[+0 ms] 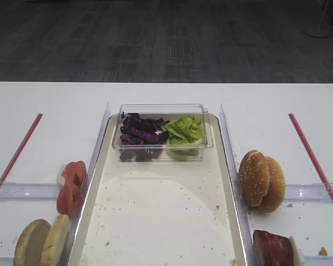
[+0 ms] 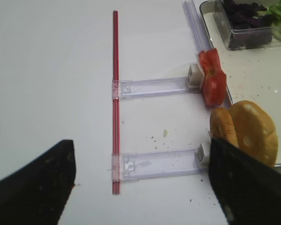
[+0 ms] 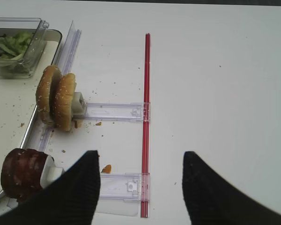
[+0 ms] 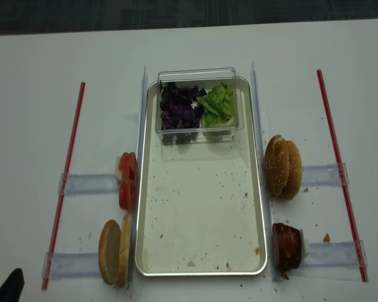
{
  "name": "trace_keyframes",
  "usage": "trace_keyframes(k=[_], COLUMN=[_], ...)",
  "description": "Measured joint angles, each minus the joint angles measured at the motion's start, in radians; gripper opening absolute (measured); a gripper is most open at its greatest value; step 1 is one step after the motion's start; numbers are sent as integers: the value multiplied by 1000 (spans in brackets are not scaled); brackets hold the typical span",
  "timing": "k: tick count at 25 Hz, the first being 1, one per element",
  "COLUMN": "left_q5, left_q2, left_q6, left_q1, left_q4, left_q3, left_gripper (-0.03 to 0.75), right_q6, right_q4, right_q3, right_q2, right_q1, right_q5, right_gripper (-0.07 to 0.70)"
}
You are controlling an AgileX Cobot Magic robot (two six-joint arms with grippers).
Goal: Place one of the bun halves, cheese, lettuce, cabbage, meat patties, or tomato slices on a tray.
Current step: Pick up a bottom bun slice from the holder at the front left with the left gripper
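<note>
The silver tray (image 4: 201,220) lies bare in the middle, a clear tub at its far end holding purple cabbage (image 4: 179,107) and green lettuce (image 4: 217,104). Left of the tray stand red tomato slices (image 4: 127,180) and two plain bun halves (image 4: 115,251) on edge. The dark meat patty (image 4: 288,246) sits at the tray's right. My left gripper (image 2: 141,143) hovers open over the table left of the bun halves (image 2: 246,131), nothing between its fingers (image 2: 37,187). My right gripper (image 3: 140,153) is open and empty, right of the meat patty (image 3: 23,173). No cheese is in view.
Two sesame-seeded buns (image 4: 282,166) stand on edge right of the tray. Red strips (image 4: 66,182) (image 4: 340,170) run along both sides, joined to clear plastic holders (image 2: 154,164) (image 3: 124,185). Crumbs dot the tray lining and the table.
</note>
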Motion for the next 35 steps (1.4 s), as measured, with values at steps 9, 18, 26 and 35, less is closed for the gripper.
trace_keyframes(k=[9,18,26,35], left_q5=[-36,29,46,-6], left_q2=[281,798,1096,1248], left_q6=[30,30,30,35], left_q1=[0,0,0,0], left_q4=[-61,-162,-152,-99], left_q3=[-82,-259,-310,-310], left_gripper=[533,524,524,524], right_q6=[0,0,0,-5], right_q4=[0,0,0,0], right_q3=[0,0,0,0], right_q2=[0,0,0,0], right_q1=[0,0,0,0], right_q5=[0,0,0,0], right_gripper=[426,426,426,426])
